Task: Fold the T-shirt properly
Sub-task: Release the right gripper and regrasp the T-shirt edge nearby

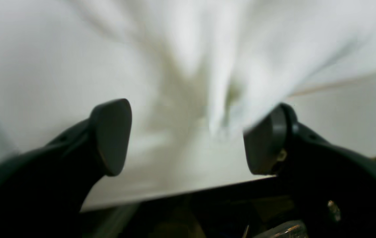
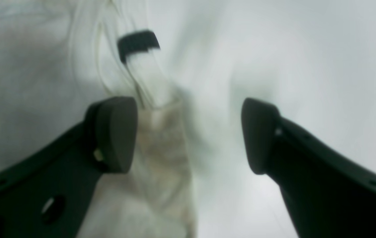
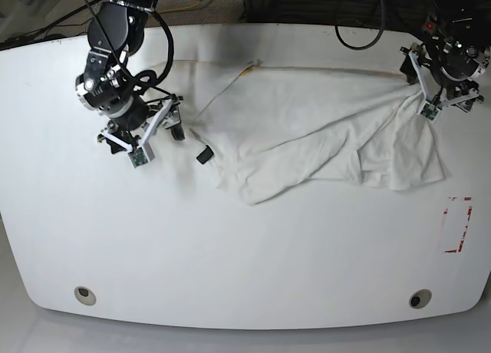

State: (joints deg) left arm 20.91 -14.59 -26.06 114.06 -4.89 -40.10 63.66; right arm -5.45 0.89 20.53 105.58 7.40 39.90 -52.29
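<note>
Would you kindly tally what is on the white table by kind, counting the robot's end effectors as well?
White T-shirt: 1
End effectors, left and right: 2
Round holes in the table, left and right: 2
Red rectangle mark: 1
Total: 6

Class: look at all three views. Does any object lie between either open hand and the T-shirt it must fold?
Nothing visible does. The T-shirt lies crumpled on the white table. The right hand hangs open over its collar end, the left hand open at its other end. No other object sits between them.
</note>
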